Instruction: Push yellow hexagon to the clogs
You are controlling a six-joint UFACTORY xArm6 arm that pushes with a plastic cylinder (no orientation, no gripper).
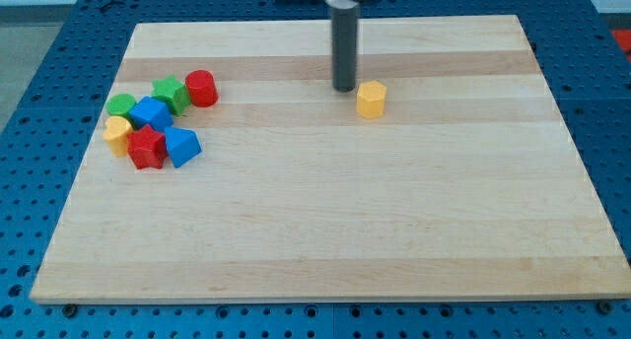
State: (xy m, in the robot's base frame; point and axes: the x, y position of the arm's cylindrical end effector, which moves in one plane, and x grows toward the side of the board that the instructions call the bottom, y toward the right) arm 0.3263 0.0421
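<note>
Tip (344,88) just left of smooth yellow hexagon (371,100)

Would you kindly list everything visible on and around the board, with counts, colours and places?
yellow hexagon: one, yellow, alone at upper centre.
red cylinder: one, red, cluster's top right.
green star: one, green, left of the red cylinder.
green block: one, green, cluster's upper left.
blue blocks: two, blue, one mid-cluster, one at the cluster's lower right.
yellow block: one, yellow, cluster's left edge.
red star: one, red, cluster's bottom.
board: one, pale wood, on a blue perforated table.
my tip: one, dark rod, just left of the yellow hexagon.
</note>
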